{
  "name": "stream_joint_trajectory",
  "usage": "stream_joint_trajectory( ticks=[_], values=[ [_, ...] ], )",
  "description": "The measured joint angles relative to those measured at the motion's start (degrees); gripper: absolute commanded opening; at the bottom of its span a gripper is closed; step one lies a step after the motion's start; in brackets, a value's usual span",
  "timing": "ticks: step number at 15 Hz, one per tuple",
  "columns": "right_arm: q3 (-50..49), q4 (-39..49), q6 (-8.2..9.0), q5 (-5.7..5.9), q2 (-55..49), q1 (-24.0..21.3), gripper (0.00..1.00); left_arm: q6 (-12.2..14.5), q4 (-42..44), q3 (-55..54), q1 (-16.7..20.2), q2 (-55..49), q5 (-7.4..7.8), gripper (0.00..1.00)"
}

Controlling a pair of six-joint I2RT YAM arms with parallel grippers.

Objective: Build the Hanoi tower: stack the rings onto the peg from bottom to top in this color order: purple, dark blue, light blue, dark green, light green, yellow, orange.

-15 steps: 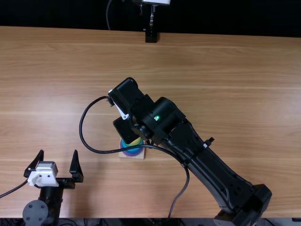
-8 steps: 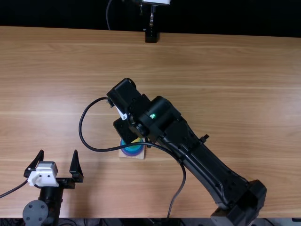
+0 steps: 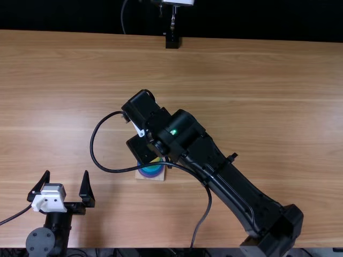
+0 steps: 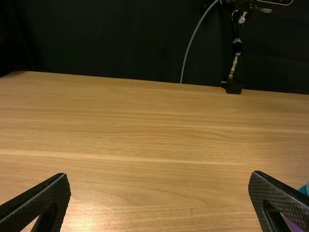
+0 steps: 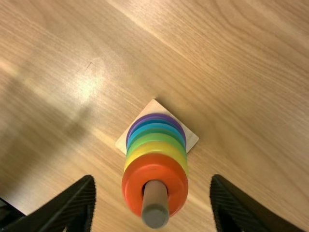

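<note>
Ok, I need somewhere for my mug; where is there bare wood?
Bare tabletop runs along the far edge and right of the right arm; a smaller patch lies between the left gripper and ring tower. Crowded: around the tower, where the right gripper hangs.

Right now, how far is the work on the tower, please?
The stacking looks done: the purple ring is lowest, the orange ring on top, the other colors between, and the peg pokes through. Nothing is in hand; both arms' jaws stand open. No ring seems left to add; probably the right jaws only need to withdraw.
</note>
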Motion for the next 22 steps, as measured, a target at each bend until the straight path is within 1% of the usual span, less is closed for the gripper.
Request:
stream_joint_trajectory(
  ticks=[1,2,4,6,7,8,10,12,15,16,17,19,21,22],
  values=[
    [-0.2,0.85,0.0,0.0,0.0,0.0,1.0,0.0,0.04,0.0,0.0,0.0,-0.02,1.0],
    [-0.31,3.56,-0.02,-0.02,0.0,-0.02,1.0,0.0,0.04,0.0,0.0,0.0,0.0,1.0],
    [-0.31,12.87,0.0,0.0,0.0,0.0,1.0,0.0,0.04,0.0,-0.02,0.0,0.0,1.0],
    [-1.46,19.65,-0.07,-0.02,-0.04,-0.52,1.0,0.0,0.02,0.0,0.0,0.0,-0.02,1.0],
    [-3.78,22.64,-0.22,-0.13,-0.04,-1.6,1.0,0.0,0.02,0.0,0.0,0.0,0.0,1.0],
    [-6.51,25.53,-0.35,-0.26,-0.17,-3.98,1.0,-0.02,0.02,0.0,-0.02,0.0,0.0,1.0],
    [-13.73,31.43,-0.48,-0.15,-3.87,-10.14,1.0,0.0,0.04,0.0,0.0,0.0,0.0,1.0],
    [-21.92,40.09,-0.55,0.24,-13.44,-15.26,1.0,0.0,0.04,0.0,-0.02,0.0,-0.02,1.0],
    [-37.83,59.23,-0.7,0.37,-37.0,-22.93,1.0,0.0,0.07,0.0,-0.02,0.0,-0.04,1.0],
    [-41.97,63.25,-0.68,0.42,-42.82,-25.31,1.0,-0.02,0.04,0.0,-0.02,0.0,-0.02,1.0],
    [-47.6,67.1,-0.7,0.42,-49.35,-28.68,1.0,-0.02,0.04,0.0,0.0,0.0,-0.02,1.0],
    [-58.55,69.48,-0.72,0.39,-57.33,-33.75,1.0,0.0,0.02,0.0,0.0,0.0,-0.04,1.0],
    [-69.7,69.44,-0.72,0.39,-64.28,-36.28,1.0,-0.02,0.02,0.02,0.0,0.0,-0.02,1.0],
    [-75.21,69.18,-0.72,0.39,-70.07,-37.48,1.0,0.0,0.02,0.0,-0.02,0.0,0.0,1.0]
  ],
)
